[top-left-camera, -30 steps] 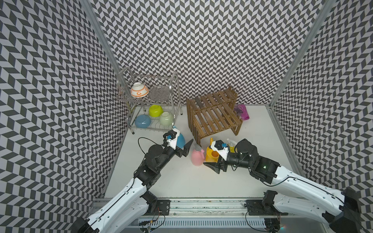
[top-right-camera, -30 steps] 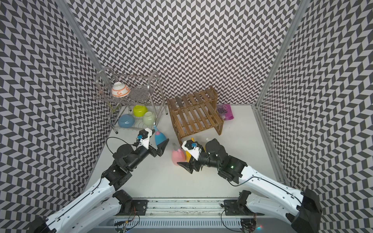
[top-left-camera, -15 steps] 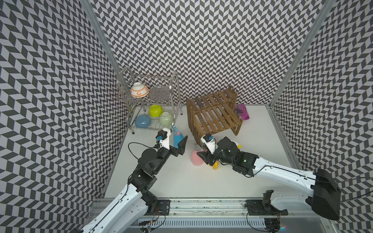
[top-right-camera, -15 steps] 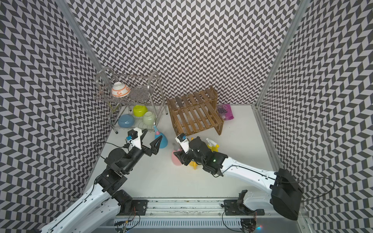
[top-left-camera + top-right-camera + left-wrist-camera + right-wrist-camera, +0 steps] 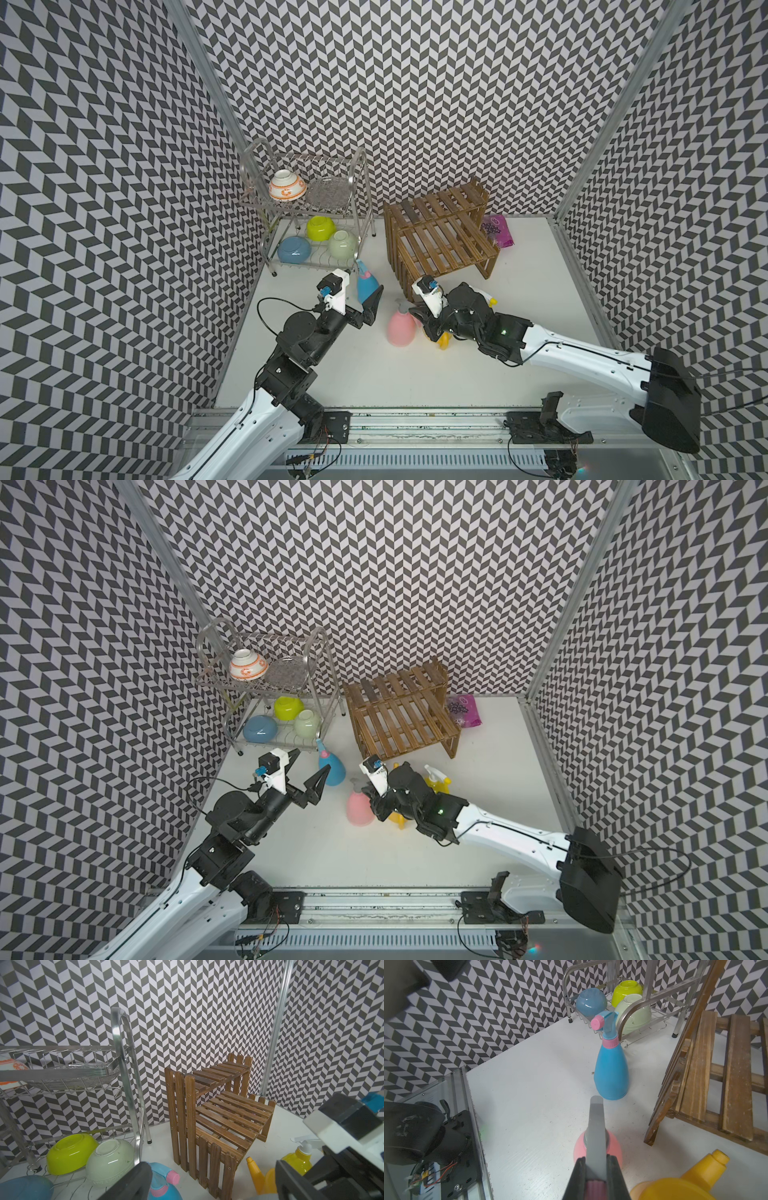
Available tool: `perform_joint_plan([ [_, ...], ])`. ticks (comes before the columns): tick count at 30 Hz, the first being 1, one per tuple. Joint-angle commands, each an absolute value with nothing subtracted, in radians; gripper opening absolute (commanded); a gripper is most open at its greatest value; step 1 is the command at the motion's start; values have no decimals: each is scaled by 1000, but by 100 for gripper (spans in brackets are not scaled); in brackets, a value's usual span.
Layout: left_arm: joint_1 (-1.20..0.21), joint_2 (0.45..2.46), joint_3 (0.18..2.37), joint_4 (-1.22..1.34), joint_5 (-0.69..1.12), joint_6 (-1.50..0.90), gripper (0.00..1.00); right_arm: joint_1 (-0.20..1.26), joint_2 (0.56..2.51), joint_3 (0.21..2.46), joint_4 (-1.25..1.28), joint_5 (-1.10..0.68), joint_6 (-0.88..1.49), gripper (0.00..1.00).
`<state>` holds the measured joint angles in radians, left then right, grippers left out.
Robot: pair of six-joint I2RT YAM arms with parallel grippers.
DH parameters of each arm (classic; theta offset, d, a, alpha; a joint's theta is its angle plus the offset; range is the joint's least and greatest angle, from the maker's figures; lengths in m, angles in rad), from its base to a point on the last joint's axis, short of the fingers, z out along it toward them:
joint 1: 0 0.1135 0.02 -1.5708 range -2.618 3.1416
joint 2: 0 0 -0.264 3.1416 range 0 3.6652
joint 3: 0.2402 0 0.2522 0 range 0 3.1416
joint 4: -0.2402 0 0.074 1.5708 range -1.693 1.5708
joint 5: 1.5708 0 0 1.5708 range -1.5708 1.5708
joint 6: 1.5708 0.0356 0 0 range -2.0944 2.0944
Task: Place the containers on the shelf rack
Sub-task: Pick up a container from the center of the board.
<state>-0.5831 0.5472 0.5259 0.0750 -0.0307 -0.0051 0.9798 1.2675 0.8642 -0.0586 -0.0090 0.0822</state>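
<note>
Right gripper (image 5: 596, 1160) pinching the grey nozzle (image 5: 596, 1122) of the pink spray bottle (image 5: 614, 1148) — upright on the table (image 5: 374, 374), near the shelf rack's (image 5: 440, 245) front corner; left gripper (image 5: 312, 759) spread near the blue spray bottle (image 5: 333, 773).

Left pincer (image 5: 313, 758) spread wide; right pincer (image 5: 596, 1158) clamped tight, both arms extended forward.

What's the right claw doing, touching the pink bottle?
Touching. The right wrist view shows the right gripper shut on the grey nozzle of the pink bottle.
</note>
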Motion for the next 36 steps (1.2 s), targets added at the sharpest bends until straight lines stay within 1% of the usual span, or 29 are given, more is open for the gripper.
perform_joint_plan([
  [1,-586,523,594,27,74,95,95,986,1161,894,-16,-69,6,0],
  [5,-586,500,628,-24,267,234,98,985,1037,885,-29,-145,-132,0],
  [7,-586,500,645,-60,379,307,99,977,975,877,-46,-193,-246,0],
  [8,-586,504,659,-88,451,373,99,967,933,872,-61,-247,-326,0],
  [10,-586,519,685,-120,526,441,99,939,883,876,-106,-318,-420,0],
  [13,-586,576,740,-165,584,511,98,864,859,913,-184,-418,-475,0],
  [16,-588,648,801,-218,663,578,93,776,870,957,-260,-527,-507,0],
  [19,-589,712,843,-253,740,637,87,738,887,985,-311,-578,-539,0],
  [24,-601,789,847,-248,779,696,77,733,922,1019,-363,-622,-568,0],
  [27,-620,822,848,-229,733,704,75,733,933,1022,-365,-656,-569,0],
  [31,-647,857,852,-220,678,716,75,733,943,1025,-364,-672,-574,0],
  [36,-684,914,863,-239,622,714,71,733,957,1029,-364,-688,-584,0],
])
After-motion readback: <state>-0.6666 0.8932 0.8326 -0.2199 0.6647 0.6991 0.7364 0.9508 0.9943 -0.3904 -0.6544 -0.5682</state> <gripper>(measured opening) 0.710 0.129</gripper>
